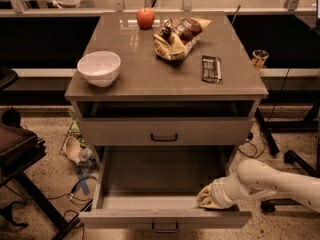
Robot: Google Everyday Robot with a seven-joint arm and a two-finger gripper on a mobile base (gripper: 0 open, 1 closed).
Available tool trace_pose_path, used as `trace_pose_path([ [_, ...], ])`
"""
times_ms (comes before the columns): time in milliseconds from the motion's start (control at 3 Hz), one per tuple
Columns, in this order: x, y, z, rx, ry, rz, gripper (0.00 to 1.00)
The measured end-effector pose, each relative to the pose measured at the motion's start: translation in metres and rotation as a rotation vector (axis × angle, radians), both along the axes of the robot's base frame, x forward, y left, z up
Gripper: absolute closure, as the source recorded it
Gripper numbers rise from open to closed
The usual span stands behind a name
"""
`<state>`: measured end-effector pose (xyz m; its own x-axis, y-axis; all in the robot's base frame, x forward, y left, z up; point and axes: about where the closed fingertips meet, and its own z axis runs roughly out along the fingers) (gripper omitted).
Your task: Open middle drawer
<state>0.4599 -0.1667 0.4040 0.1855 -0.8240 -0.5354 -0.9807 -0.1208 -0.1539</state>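
Beneath the closed taller-fronted drawer [200, 132], middle drawer [150, 204] pulled well out, grey-beige flat front with small black bar handle [165, 227] at centre, shallow grey interior exposed, gripper [206, 200] inside at right front corner just behind the front, grasp state impossible to tell.

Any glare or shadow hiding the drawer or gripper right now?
Camera view: glare streaks the cabinet top beside the apple; the middle drawer is deeply shadowed at the rear; the gripper at its front right corner is lit.

Lab — loose floor cables [75, 196], robot arm [280, 181], tool [209, 198] at open drawer [160, 216]
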Motion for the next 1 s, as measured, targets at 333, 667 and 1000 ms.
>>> trace_pose_path([
  [333, -0.041, -0.0361, 0.0013, -0.038, 0.041, -0.026, 1.0],
  [667, -0.0414, -0.0373, 0.0014, -0.039, 0.043, -0.027, 1.0],
  [1000, -0.0426, -0.0356, 0.0, -0.037, 0.046, -0.024, 0.74],
])
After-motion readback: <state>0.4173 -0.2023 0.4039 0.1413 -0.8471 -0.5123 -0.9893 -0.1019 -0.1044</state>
